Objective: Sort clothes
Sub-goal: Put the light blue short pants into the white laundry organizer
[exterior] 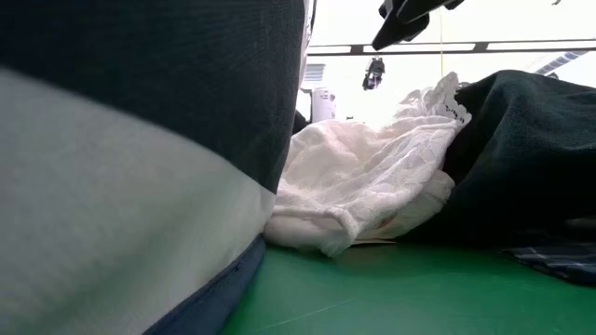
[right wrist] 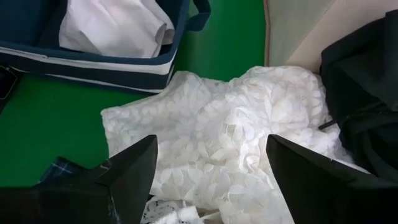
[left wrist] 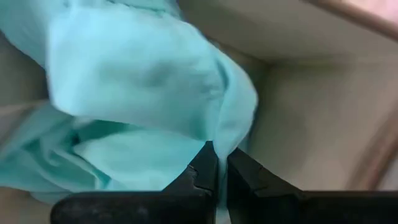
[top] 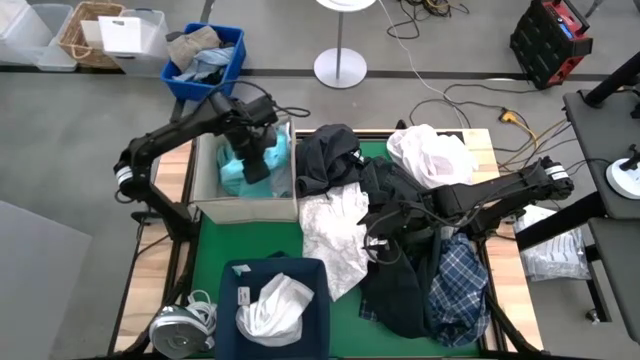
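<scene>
Dark navy bin wall (exterior: 140, 140) with a pale band fills the left half of the low view, right against the lens. Behind it, on the green mat (exterior: 419, 298), lies the white lace garment (exterior: 372, 177), with dark clothing (exterior: 521, 158) heaped at frame right.

From the high view I log the left gripper (top: 255, 165) down inside the beige bin (top: 210, 190) at upper centre-left. My left wrist view shows its fingers (left wrist: 205, 171) nearly together, pinching a fold of the light teal garment (left wrist: 137, 81), which sits bunched in that bin.

I see the right gripper (top: 378, 247) at frame centre, over the edge of the dark pile (top: 400, 290), just right of the white lace piece. In the right wrist view its fingers (right wrist: 134, 165) are spread wide with nothing between them; the lace garment lies below the gap.

Other clothes: a black garment (top: 325, 155) just right of the beige bin, a white one (top: 430, 155) at upper right of the table, a plaid shirt (top: 458, 285) at lower right, and a folded white piece (top: 275, 305) inside the navy bin at lower centre.
</scene>
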Motion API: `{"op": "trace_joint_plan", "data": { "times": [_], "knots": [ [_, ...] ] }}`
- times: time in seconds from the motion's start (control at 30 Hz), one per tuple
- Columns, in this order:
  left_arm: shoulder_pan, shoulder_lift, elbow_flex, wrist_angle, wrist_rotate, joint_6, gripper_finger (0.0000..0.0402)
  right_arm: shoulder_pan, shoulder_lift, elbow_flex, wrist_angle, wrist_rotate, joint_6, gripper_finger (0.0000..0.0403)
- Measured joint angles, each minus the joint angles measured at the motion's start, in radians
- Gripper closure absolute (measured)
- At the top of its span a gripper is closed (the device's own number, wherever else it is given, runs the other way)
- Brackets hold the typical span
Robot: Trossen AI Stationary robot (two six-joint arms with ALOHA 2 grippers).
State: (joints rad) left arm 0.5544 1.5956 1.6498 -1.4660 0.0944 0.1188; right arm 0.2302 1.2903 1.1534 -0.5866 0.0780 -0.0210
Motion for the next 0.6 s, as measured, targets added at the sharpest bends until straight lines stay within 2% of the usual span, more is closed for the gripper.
{"op": "trace_joint_plan", "data": {
  "times": [0.33, 0.6],
  "knots": [
    [0.029, 0.144, 0.04, 0.0, -0.008, 0.047, 0.0402, 0.0, 0.0, -0.007, 0.001, 0.0, 0.001, 0.0124],
    [0.033, 0.236, 0.038, -0.045, -0.007, 0.077, 0.0402, 0.0, 0.0, -0.043, 0.001, 0.0, 0.024, 0.0112]
  ]
}}
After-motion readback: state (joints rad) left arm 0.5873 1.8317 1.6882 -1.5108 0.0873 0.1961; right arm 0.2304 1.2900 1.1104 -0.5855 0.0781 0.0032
